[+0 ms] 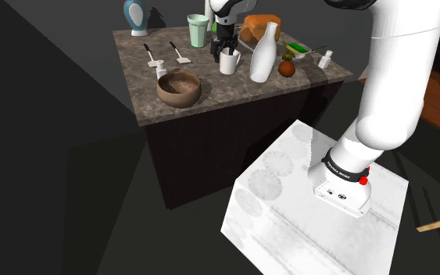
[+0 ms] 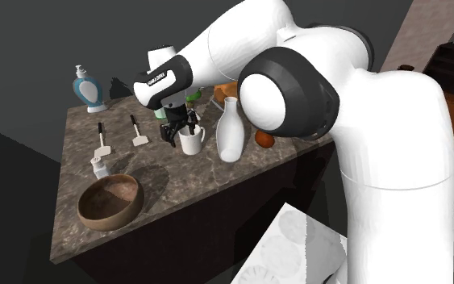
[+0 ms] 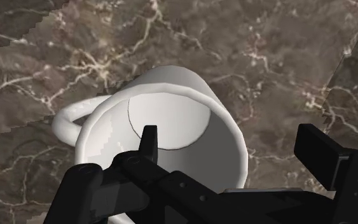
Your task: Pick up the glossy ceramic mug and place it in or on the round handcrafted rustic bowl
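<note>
the white mug (image 1: 230, 62) stands upright on the dark marbled counter (image 1: 226, 94), near the middle of the top. in the shoulder view it sits just to the left of a tall white bottle (image 1: 263, 53) and in front of a pale green cup (image 1: 198, 30). its handle (image 3: 66, 121) curves out from the side away from the wider gap of the fingers.

the black gripper (image 1: 224, 45) hangs right over the mug, pointing down. in the wrist view the gripper (image 3: 231, 137) is spread wide. 1 finger reaches down inside the mug's mouth, close to the inner wall. the other stands outside and clear of the rim, with bare counter showing between it and the mug. the mug is not clasped.

the brown bowl (image 1: 179, 87) rests on the same counter, apart from the mug, nearer the front edge and toward the shoulder view's left. it is upright with its mouth open. a small white shaker (image 1: 162, 70) stands just beside its far rim.

in the second exterior view the mug (image 2: 191, 141) shows under the gripper (image 2: 178, 129), with the bowl (image 2: 110, 202) lower left of it. 2 spatulas (image 2: 102, 145) lie flat beyond the bowl, and a blue and white soap dispenser (image 2: 90, 89) stands at the far corner.
</note>
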Available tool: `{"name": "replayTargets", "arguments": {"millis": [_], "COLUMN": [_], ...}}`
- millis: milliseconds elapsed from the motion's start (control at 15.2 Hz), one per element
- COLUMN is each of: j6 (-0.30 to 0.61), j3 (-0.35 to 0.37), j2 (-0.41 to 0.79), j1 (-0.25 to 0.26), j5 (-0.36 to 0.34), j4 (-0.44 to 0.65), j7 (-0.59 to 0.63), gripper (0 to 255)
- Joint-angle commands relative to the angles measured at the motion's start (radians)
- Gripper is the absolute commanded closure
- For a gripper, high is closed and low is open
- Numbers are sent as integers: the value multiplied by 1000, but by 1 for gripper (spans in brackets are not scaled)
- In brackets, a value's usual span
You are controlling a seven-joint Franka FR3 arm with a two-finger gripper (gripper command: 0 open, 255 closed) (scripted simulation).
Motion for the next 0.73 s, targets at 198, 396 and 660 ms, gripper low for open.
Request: {"name": "replayTargets", "arguments": {"millis": [198,396,660], "j6": [0,0,-11], "j3": [0,0,0], "j2": [0,0,-5], "j1": [0,0,0], "j5": [0,0,-1], "j4": [0,0,6], "j7": [0,0,0], "gripper": [255,255,255]}}
